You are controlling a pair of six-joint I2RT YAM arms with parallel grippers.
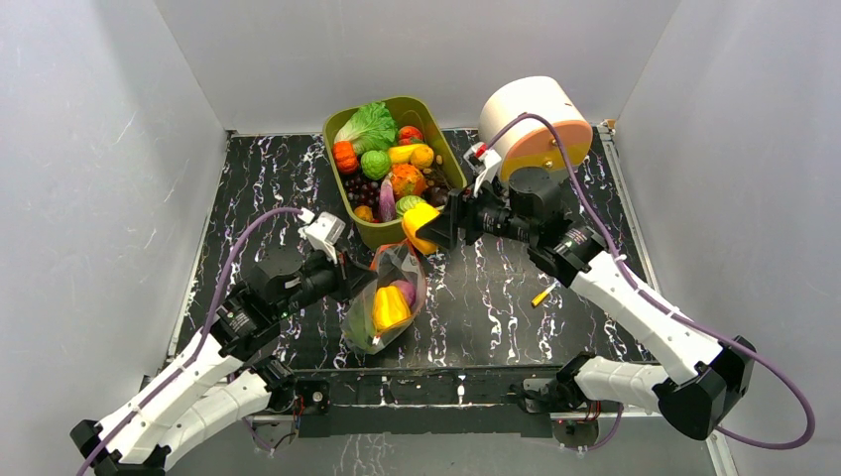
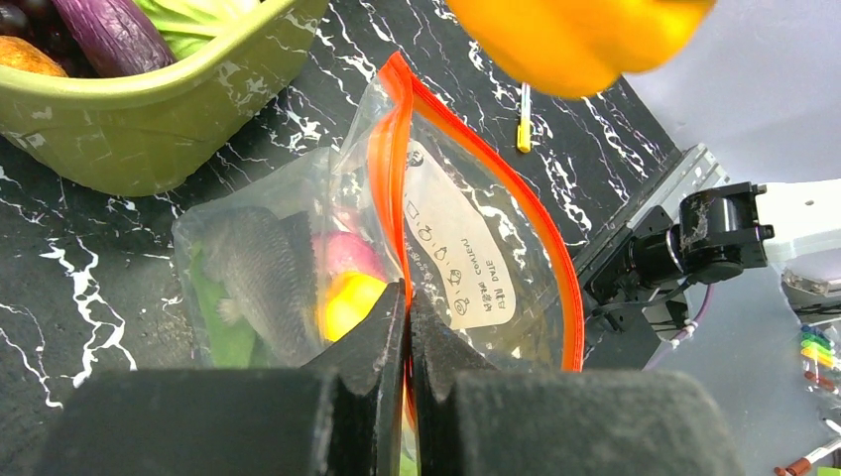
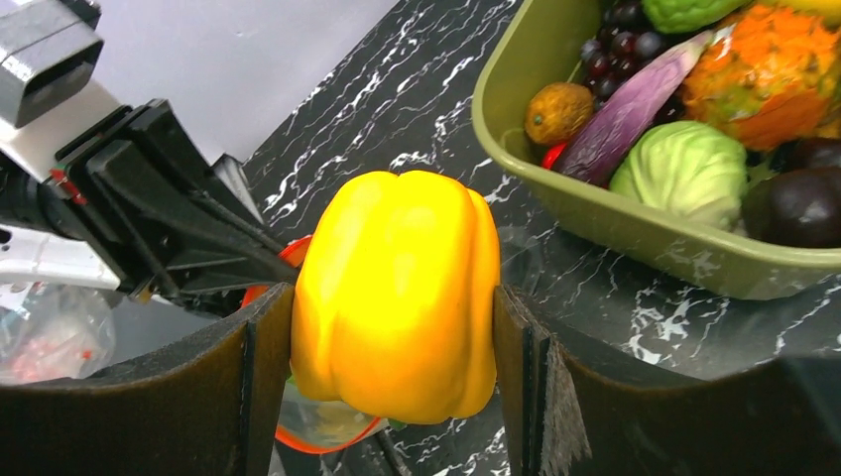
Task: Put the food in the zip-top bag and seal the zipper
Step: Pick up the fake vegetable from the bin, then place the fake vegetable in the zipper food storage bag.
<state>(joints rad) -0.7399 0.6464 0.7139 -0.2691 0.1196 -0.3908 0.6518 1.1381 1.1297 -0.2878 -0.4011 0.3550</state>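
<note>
Olive tub (image 1: 369, 231) beside bag (image 1: 405, 270); pepper (image 1: 421, 226) above; stick (image 1: 540, 296) apart

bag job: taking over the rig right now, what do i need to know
Left gripper: shut on the bag at its mouth edge, holding it open.
Right gripper: gripping a yellow pepper over the mouth.
The bag lies just in front of the tub; the zipper is unsealed.
Done: a few pieces are in the bag.
Left: drop the pepper in, bag more from the full tub, seal the zipper.
</note>
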